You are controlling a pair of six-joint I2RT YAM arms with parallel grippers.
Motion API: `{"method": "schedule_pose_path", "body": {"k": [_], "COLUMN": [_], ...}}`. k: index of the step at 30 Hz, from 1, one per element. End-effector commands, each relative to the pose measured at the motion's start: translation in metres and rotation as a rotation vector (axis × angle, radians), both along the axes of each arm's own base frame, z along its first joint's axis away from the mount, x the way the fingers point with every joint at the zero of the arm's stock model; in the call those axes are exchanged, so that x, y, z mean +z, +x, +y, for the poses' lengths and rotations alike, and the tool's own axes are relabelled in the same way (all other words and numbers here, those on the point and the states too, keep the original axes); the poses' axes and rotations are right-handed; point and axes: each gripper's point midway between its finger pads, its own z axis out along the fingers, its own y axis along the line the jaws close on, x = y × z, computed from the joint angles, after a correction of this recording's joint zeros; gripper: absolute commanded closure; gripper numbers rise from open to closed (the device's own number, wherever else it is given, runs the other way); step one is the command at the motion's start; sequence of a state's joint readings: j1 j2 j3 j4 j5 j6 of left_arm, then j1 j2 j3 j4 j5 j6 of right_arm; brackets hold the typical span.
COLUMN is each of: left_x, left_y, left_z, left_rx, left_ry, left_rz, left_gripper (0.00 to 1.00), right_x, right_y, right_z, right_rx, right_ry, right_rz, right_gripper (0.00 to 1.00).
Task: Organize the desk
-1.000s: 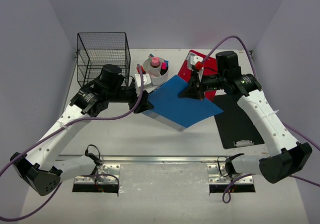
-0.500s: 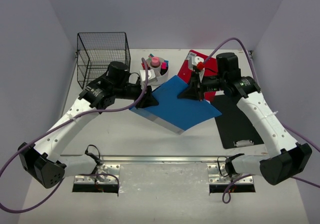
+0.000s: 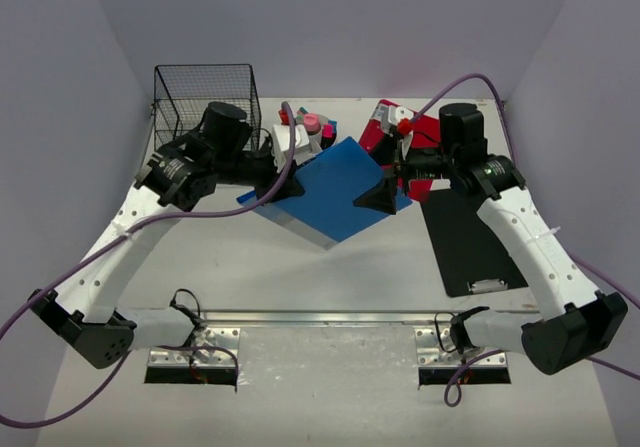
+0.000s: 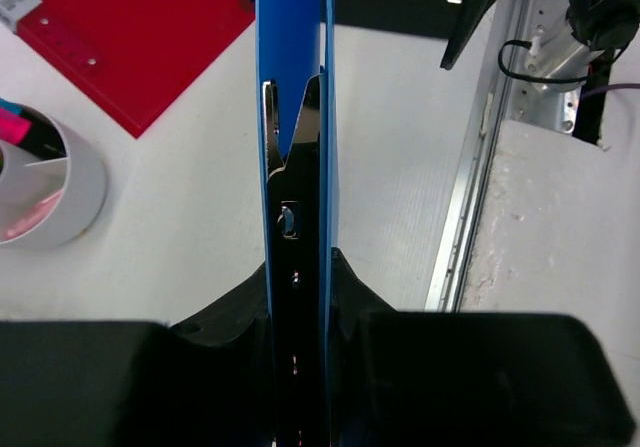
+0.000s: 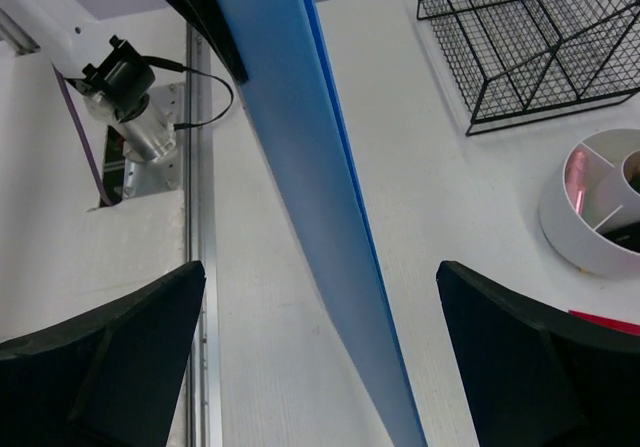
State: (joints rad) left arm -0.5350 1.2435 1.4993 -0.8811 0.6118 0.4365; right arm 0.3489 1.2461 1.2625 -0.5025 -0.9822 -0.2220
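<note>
A blue folder (image 3: 335,195) hangs tilted above the middle of the desk (image 3: 250,277). My left gripper (image 3: 280,189) is shut on its left edge. In the left wrist view the blue folder (image 4: 297,87) shows edge-on with a metal clip inside, pinched by the left gripper (image 4: 300,277). My right gripper (image 3: 378,199) stands open at the folder's right corner. In the right wrist view the blue folder (image 5: 320,197) runs between the wide-apart fingers (image 5: 110,357) of the right gripper (image 5: 320,367), touching neither.
A black wire basket (image 3: 205,107) stands at the back left, with a white pen holder (image 3: 305,132) beside it. A red clipboard (image 3: 425,132) lies at the back right and a black clipboard (image 3: 470,242) in front of it. A silver rail (image 3: 320,317) edges the desk's front.
My right gripper has opened and let go of the blue folder. My left gripper has closed on the folder's left edge, and the folder has shifted left and tilted.
</note>
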Motion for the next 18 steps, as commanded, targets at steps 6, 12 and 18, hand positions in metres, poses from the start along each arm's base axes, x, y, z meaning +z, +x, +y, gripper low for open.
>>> {"method": "schedule_pose_path", "body": {"k": [6, 12, 18], "left_x": [0.092, 0.151, 0.177], "left_y": [0.005, 0.009, 0.031], "left_z": [0.073, 0.108, 0.13], "left_rx": [0.219, 0.371, 0.499], "left_ry": [0.135, 0.166, 0.233], "left_rz": [-0.398, -0.575, -0.689], "left_gripper": [1.0, 1.0, 1.0], "right_x": [0.02, 0.014, 0.009], "right_y": [0.022, 0.036, 0.039], "right_z": [-0.024, -0.037, -0.037], "right_rx": [-0.148, -0.193, -0.193], "right_ry": [0.004, -0.012, -0.021], "right_rz": [-0.078, -0.075, -0.066], "right_gripper": [0.01, 0.01, 0.01]}}
